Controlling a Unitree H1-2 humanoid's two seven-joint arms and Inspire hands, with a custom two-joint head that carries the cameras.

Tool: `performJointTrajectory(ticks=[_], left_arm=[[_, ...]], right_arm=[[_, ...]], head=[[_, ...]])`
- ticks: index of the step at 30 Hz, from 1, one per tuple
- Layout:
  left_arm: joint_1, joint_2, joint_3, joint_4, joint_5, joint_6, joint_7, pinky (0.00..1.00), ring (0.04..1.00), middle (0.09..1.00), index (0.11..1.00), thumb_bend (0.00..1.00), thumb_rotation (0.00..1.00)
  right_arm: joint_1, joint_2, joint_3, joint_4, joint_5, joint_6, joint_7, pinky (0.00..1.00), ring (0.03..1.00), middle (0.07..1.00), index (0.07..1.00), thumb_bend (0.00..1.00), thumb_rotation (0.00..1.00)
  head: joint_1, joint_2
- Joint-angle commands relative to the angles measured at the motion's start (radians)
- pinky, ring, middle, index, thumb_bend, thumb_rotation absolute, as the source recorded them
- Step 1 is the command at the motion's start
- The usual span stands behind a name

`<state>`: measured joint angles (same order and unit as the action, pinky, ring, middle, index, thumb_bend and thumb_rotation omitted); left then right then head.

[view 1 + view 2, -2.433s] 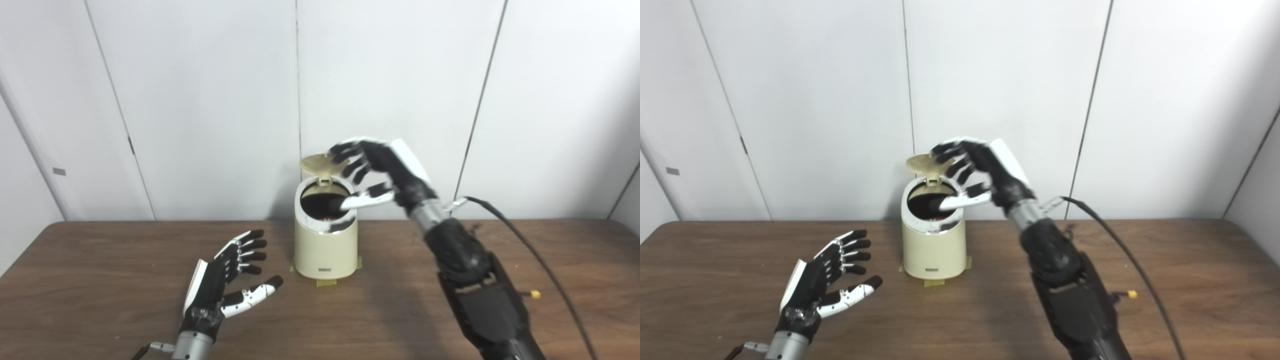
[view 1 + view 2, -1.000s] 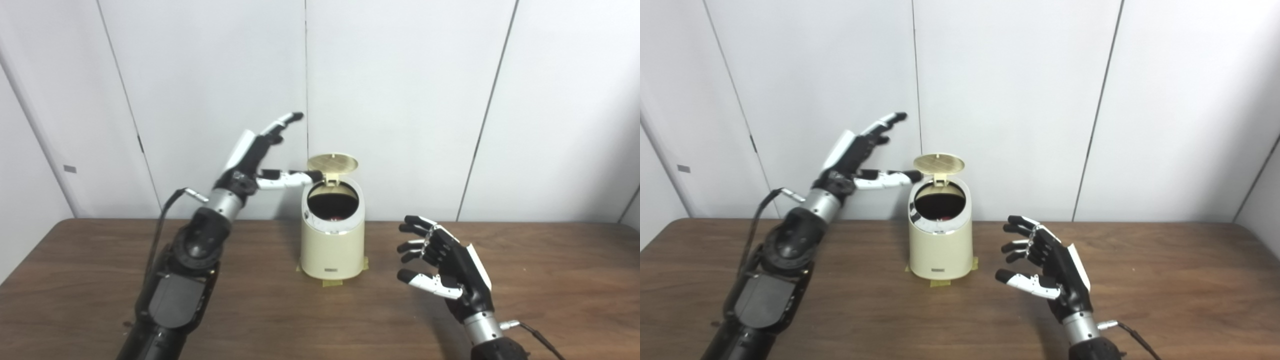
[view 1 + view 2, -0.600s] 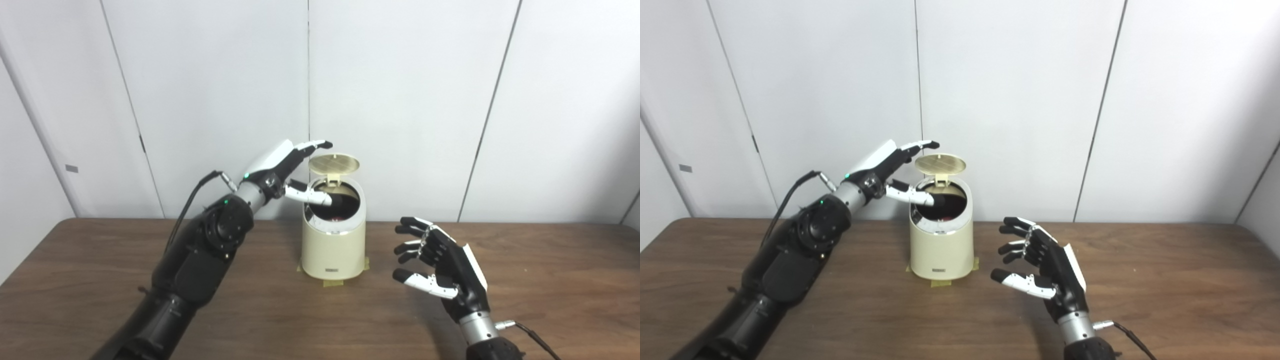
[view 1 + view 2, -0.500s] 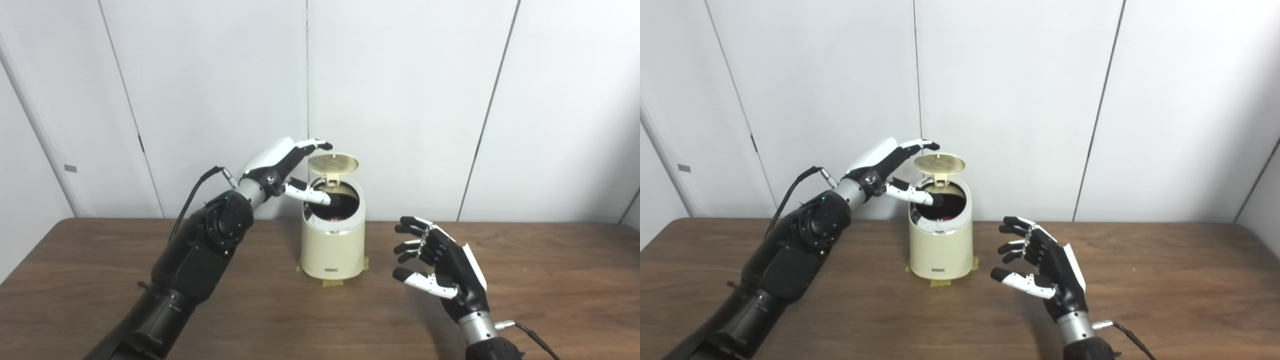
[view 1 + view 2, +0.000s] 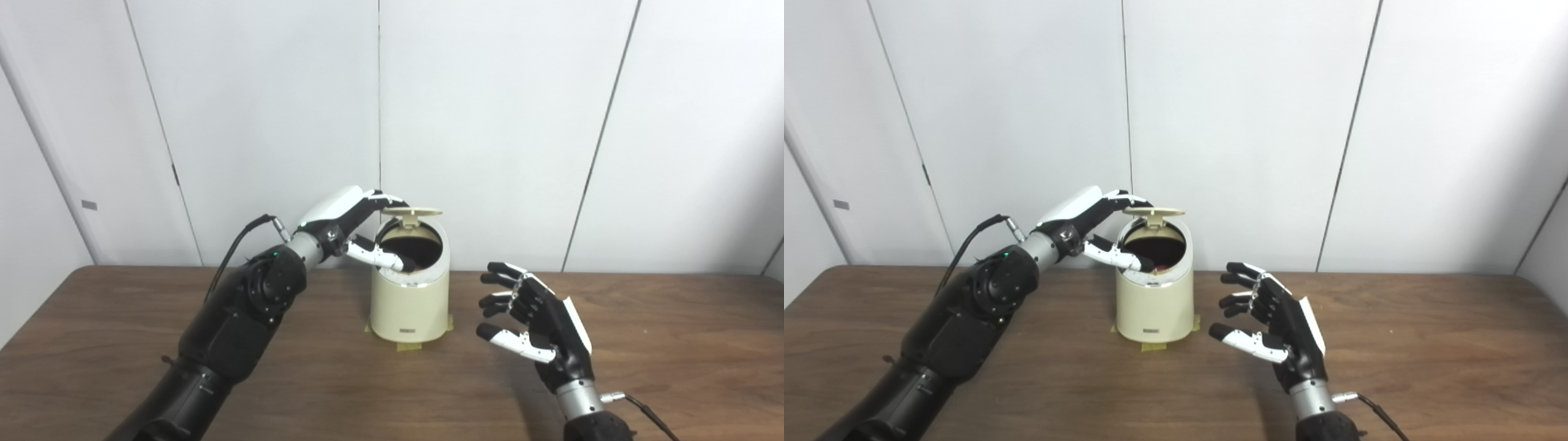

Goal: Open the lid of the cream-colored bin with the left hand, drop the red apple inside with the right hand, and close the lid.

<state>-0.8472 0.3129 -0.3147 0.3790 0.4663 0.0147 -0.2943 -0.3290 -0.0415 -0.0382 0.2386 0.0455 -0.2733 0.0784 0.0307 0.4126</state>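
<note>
At the far middle of the brown wooden table [image 5: 122, 343], the left hand [image 5: 343, 222], spread and empty, touches the half-lowered round lid [image 5: 411, 212] of the cream-coloured cylindrical bin [image 5: 409, 288]; a red apple [image 5: 1163, 267] lies inside. The right hand [image 5: 542, 321] hovers wide, empty.

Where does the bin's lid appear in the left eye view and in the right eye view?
Left eye view: the lid is just right of centre, above the cream-colored bin, tilted partly down, with the left hand at its left edge.
Right eye view: the lid is just left of centre, above the same bin.
Shared landmark: the yellow tape under the bin.
</note>
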Motion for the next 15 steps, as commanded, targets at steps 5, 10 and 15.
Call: performJointTrajectory(ticks=[5, 10, 15], left_arm=[[-0.024, 0.031, 0.016, -0.101, -0.007, 0.000, -0.038, 1.00, 1.000, 0.867, 0.825, 0.96, 0.44], [-0.007, 0.038, 0.017, -0.135, -0.014, -0.011, -0.063, 1.00, 1.000, 0.858, 0.823, 0.97, 0.45], [0.006, 0.048, 0.008, -0.172, -0.015, -0.018, -0.099, 1.00, 1.000, 0.861, 0.828, 0.97, 0.44]], right_arm=[[-0.030, 0.001, 0.009, -0.055, -0.013, 0.004, -0.012, 0.52, 0.558, 0.706, 0.715, 0.83, 0.26], [-0.027, 0.000, 0.017, -0.066, -0.014, 0.008, -0.011, 0.53, 0.560, 0.703, 0.717, 0.83, 0.26], [-0.026, 0.003, 0.022, -0.077, -0.007, 0.021, -0.008, 0.53, 0.558, 0.703, 0.718, 0.83, 0.25]], head=[[0.000, 0.007], [-0.004, 0.015], [-0.012, 0.024]])
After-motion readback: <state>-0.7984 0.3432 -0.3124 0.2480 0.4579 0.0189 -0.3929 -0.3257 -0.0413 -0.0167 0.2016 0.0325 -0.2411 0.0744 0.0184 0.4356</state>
